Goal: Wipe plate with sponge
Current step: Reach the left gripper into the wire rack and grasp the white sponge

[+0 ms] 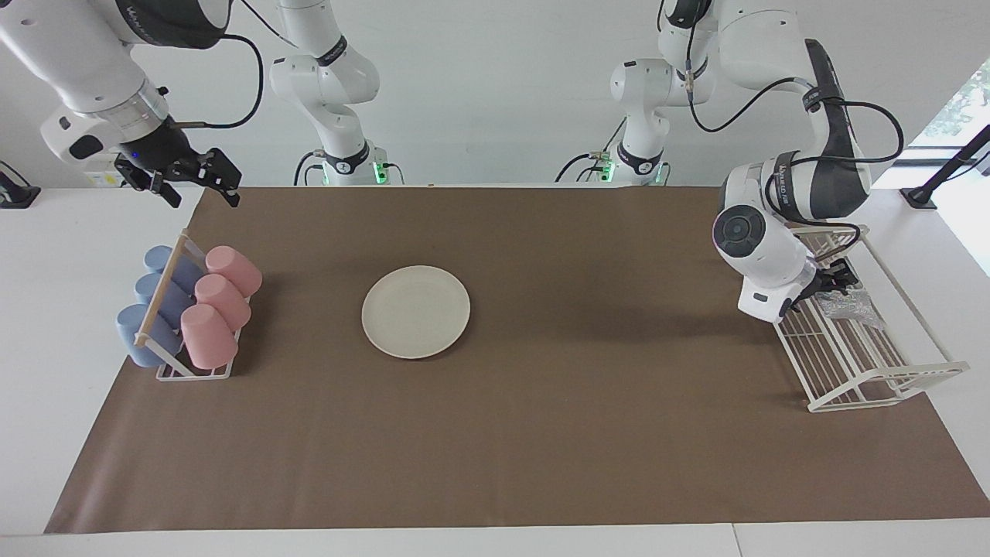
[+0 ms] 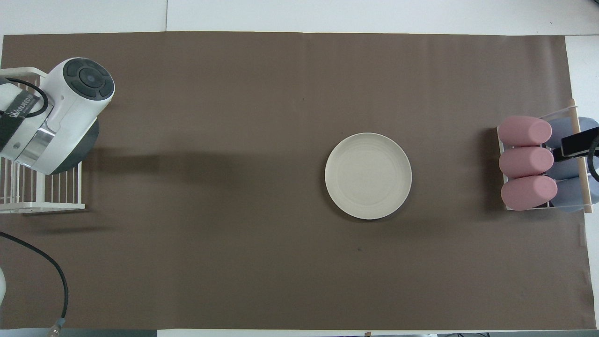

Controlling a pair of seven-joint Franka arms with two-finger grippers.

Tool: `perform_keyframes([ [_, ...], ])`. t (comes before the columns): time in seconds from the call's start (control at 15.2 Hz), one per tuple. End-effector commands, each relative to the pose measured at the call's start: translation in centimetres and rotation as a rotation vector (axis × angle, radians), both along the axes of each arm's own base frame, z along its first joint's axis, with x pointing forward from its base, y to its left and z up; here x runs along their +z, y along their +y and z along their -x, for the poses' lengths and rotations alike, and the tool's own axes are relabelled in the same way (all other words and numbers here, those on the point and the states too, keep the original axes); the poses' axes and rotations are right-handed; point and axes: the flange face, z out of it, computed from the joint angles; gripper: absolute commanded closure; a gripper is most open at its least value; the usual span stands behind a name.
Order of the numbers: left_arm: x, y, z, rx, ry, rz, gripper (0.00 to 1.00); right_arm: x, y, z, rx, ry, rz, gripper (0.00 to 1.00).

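Little can be read here. A dark band (image 1: 782, 188) round the left arm's forearm carries white capital letters, tilted and only partly legible; the same band (image 2: 17, 112) shows in the overhead view with lettering that looks like "WAUEEDTIA", though the exact word cannot be made out. A dark cuff (image 1: 151, 11) on the right arm near the top of the facing view bears faint white lettering, too small to read. No numbers, labels or signs show on anything on the table.
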Motion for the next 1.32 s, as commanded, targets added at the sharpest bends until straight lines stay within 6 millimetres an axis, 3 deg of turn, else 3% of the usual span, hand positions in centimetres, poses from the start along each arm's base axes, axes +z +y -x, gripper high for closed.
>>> perform_keyframes([
  [0.0, 0.0, 0.6, 0.4, -0.006, -0.007, -0.019, 0.46, 0.8, 2.7, 0.5, 0.060, -0.002, 0.014, 0.00],
  [0.26, -0.1, 0.8, 0.5, 0.000, -0.007, -0.020, 0.73, 0.8, 3.0, 0.6, -0.002, 0.002, 0.021, 0.00],
  [0.4, -0.1, 0.9, 0.5, 0.002, -0.005, -0.022, 0.98, 0.7, 2.4, 0.7, -0.158, 0.009, 0.035, 0.00],
  [0.72, 0.4, 1.0, 0.2, 0.001, -0.011, -0.022, 1.00, -0.3, 2.9, 1.2, -0.579, 0.031, 0.074, 0.00],
  [0.86, 1.8, 1.1, -0.4, 0.002, -0.035, -0.020, 1.00, -1.2, 3.0, 1.3, -0.700, 0.005, 0.075, 0.00],
  [1.12, 7.0, 1.6, -1.3, -0.031, -0.025, 0.008, 1.00, -2.2, 2.8, 1.5, -0.923, -0.015, 0.066, 0.00],
  [1.25, 10.1, 1.0, -1.6, 0.021, -0.048, 0.139, 1.00, -2.8, 2.5, 2.1, -0.997, 0.007, 0.077, 0.00],
])
